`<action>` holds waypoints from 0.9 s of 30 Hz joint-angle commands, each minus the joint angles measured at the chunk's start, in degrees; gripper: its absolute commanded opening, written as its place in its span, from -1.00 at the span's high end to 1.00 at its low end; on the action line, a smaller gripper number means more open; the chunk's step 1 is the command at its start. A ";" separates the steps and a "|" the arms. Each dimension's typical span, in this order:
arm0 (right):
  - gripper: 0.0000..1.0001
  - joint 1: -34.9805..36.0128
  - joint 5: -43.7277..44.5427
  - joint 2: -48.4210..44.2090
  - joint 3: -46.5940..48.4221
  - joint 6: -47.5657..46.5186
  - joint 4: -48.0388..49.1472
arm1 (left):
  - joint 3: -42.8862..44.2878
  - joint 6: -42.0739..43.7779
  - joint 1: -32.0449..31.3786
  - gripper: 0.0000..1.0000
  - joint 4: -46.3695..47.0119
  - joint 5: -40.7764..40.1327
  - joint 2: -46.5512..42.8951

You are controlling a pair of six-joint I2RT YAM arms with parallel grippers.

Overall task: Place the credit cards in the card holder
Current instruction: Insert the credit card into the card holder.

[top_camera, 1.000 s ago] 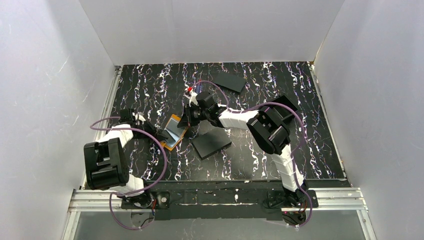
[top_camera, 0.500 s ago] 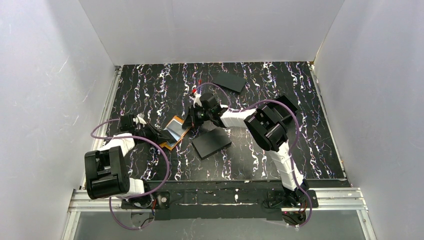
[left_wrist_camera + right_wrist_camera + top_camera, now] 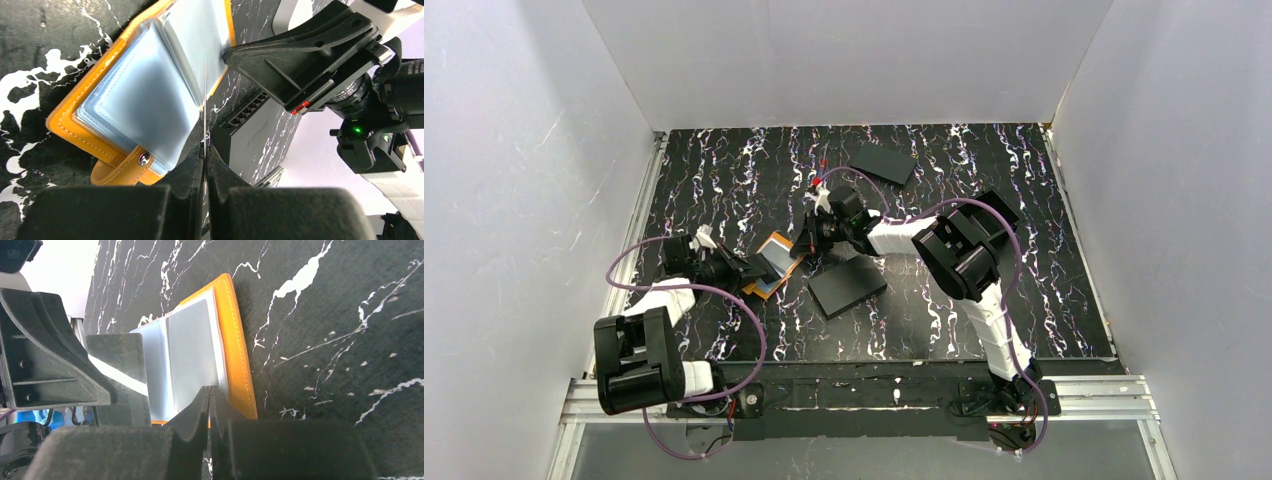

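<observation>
Two grippers flank the open card holder [image 3: 774, 262], which lies left of centre on the table [image 3: 1044, 260]. The left gripper [image 3: 205, 142], fingers pressed together, pinches a thin sheet [image 3: 205, 85] edge-on over the sleeves. The right gripper [image 3: 209, 396], fingers likewise together, meets the opposite long edge.

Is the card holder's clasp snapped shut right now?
No, in the left wrist view the card holder lies open with its clear sleeves showing, and its clasp tab hangs loose at the edge.
</observation>
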 commanded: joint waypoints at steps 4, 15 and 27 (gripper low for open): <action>0.85 0.07 -1.21 1.04 0.57 0.33 2.44 | 1.84 -1.97 0.44 1.00 0.64 2.87 2.17; 0.87 0.07 -1.73 1.85 1.37 0.34 1.62 | 2.02 -2.56 1.22 1.00 0.08 3.81 7.21; 0.88 0.07 -1.98 2.46 1.86 0.60 1.51 | 2.86 -2.00 2.00 1.00 1.46 4.75 9.35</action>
